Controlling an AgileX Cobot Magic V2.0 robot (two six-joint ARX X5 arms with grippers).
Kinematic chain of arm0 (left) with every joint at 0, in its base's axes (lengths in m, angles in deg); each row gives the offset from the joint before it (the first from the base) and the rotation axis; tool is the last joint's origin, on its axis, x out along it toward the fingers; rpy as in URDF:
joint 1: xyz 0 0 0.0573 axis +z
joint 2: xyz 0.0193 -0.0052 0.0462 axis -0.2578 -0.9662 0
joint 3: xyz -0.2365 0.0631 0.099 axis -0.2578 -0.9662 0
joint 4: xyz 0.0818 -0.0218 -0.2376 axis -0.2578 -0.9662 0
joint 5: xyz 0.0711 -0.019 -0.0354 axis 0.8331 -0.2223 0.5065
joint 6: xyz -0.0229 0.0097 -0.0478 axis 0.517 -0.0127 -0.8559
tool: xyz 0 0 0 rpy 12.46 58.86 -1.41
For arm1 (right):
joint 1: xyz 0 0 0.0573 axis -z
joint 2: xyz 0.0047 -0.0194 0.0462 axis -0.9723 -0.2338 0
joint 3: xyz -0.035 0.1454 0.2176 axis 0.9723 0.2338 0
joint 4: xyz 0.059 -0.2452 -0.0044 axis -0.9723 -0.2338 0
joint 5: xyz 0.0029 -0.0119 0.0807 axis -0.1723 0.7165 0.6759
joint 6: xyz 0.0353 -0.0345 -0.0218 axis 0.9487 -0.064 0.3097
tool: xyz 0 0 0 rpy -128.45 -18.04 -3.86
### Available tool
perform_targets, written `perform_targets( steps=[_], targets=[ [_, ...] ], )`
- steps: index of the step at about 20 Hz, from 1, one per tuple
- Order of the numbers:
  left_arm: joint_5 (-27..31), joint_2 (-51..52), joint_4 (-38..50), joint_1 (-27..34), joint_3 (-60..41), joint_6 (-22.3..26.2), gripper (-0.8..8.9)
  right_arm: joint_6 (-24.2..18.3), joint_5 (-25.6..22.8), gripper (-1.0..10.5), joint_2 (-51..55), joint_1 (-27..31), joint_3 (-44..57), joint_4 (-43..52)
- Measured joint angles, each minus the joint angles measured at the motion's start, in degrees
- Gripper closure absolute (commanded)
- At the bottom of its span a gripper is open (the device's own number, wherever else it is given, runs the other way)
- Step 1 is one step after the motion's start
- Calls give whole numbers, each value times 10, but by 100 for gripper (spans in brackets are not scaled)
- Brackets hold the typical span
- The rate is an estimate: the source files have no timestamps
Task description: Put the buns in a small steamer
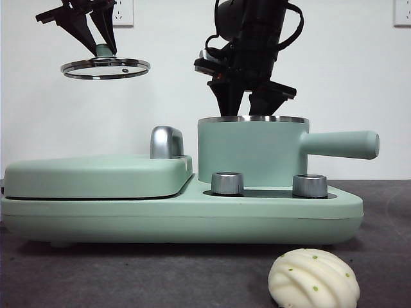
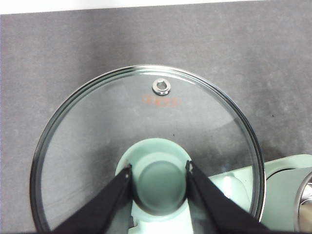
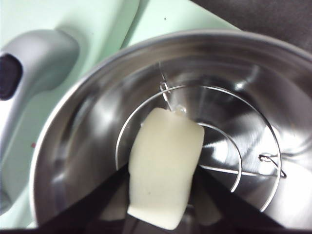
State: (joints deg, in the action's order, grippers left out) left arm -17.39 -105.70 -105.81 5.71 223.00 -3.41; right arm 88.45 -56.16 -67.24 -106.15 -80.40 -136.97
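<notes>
The right end effector [image 3: 161,195] is gripping the smooth cream bun [image 3: 163,168] inside the small steamer [image 1: 250,154], over its wire rack [image 3: 243,146]; the left end effector [image 2: 160,187] is clasping the glass lid [image 2: 146,146] by its green knob [image 2: 160,185], high at left; the ridged bun [image 1: 313,280] is lying on the near worktop [image 1: 128,276].

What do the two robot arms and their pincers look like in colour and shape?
Both are black. The left pincer has two slim, tapering jaws that narrow toward the tips. The right pincer hangs under a bulky, dark, rounded wrist housing with a black cable looping beside it; its jaws are broader, angular wedges.
</notes>
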Motion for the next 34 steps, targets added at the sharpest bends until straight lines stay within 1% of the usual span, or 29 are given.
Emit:
perform_targets(
  steps=[2, 3, 6, 7, 10, 13, 16, 19, 24, 28, 31, 34],
  targets=[
    [0, 0, 0, 0, 0, 0, 791, -1, 0, 728, -1, 0, 0, 1],
    [0, 0, 0, 0, 0, 0, 791, -2, 0, 704, -1, 0, 0, 3],
    [0, 0, 0, 0, 0, 0, 791, -3, 0, 524, -1, 0, 0, 8],
    [0, 0, 0, 0, 0, 0, 791, -3, 0, 501, -1, 0, 0, 11],
    [0, 0, 0, 0, 0, 0, 791, -3, 0, 499, -2, 1, -22, -11],
    [0, 0, 0, 0, 0, 0, 791, -3, 0, 500, -2, 2, -89, -22],
    [0, 0, 0, 0, 0, 0, 791, -3, 0, 499, 31, -1, -89, -22],
    [0, 0, 0, 0, 0, 0, 791, 1, -1, 493, 115, -15, -17, -22],
    [0, 0, 0, -1, 0, 0, 791, 2, 0, 482, 337, -45, 189, -22],
    [0, 0, 0, -5, 0, 0, 791, 2, -1, 481, 471, -84, 362, -22],
    [0, 0, 0, -10, 0, 0, 791, 2, 0, 481, 533, -121, 472, -22],
    [0, 0, 0, -14, 0, 0, 791, 6, 0, 481, 549, -149, 555, -22]
  ],
)
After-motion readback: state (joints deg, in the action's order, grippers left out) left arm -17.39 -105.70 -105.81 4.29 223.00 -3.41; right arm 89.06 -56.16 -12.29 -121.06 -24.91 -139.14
